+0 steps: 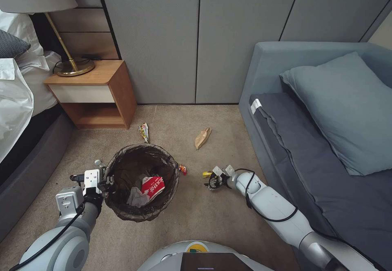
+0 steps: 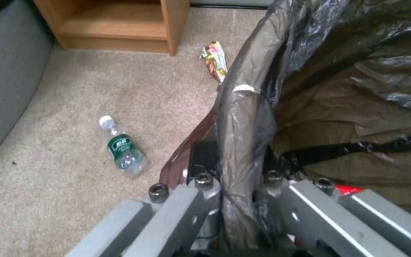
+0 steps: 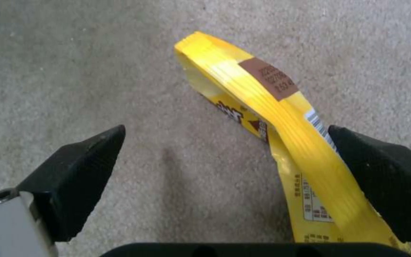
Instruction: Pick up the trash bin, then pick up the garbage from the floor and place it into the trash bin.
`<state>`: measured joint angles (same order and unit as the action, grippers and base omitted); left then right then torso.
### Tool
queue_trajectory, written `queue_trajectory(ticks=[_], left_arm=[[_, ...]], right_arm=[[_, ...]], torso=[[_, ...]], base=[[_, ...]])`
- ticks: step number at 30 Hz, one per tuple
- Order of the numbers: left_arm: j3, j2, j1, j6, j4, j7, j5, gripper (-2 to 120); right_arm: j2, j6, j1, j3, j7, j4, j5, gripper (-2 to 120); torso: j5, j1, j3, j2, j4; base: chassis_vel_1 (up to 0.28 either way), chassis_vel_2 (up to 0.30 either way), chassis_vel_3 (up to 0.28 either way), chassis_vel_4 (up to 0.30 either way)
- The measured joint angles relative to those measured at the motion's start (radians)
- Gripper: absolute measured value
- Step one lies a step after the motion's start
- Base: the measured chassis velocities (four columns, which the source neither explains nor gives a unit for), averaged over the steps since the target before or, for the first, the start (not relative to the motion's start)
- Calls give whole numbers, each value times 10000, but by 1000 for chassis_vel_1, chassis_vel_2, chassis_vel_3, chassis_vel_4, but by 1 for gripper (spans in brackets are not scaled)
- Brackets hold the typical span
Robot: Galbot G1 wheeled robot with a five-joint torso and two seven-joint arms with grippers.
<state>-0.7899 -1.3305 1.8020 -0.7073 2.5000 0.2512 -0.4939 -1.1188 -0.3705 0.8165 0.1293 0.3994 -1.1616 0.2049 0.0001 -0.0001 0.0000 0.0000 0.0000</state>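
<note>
The trash bin [image 1: 122,212], lined with a dark bag, is at my front left. My left gripper [image 1: 107,180] is shut on its near-left rim [image 2: 243,107], clamped over the bag in the left wrist view [image 2: 236,185]. A red-and-white packet [image 1: 153,186] and a white tissue [image 1: 138,198] lie inside. My right gripper [image 1: 213,178] is low over the carpet and open [image 3: 227,134]. A yellow wrapper [image 3: 262,103] lies between its fingers, leaning on one pad [image 3: 381,171]. On the floor lie a green-labelled bottle [image 2: 122,148], a snack wrapper [image 1: 143,132], a brown paper scrap [image 1: 203,137] and a small red piece [image 1: 182,169].
A wooden nightstand [image 1: 96,95] with a brass lamp stands at the back left beside the bed [image 1: 16,112]. A grey-blue sofa [image 1: 326,152] with a cushion runs along the right. Grey wall panels close the back. Open carpet [image 1: 192,222] lies between bin and sofa.
</note>
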Motion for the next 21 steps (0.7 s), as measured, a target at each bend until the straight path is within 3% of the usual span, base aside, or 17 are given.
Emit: queue_trajectory(ticks=[13, 21], left_arm=[[44, -28, 23, 5, 0, 0, 54, 2], [139, -54, 74, 14, 0, 0, 163, 2]], right_arm=[[-75, 91, -50, -193, -37, 335, -37, 95], [-156, 51, -4, -302, -129, 365, 29, 62]], torso=[[-1, 0, 0, 0, -1], [0, 0, 0, 0, 0]], base=[[0, 0, 0, 0], [0, 0, 0, 0]])
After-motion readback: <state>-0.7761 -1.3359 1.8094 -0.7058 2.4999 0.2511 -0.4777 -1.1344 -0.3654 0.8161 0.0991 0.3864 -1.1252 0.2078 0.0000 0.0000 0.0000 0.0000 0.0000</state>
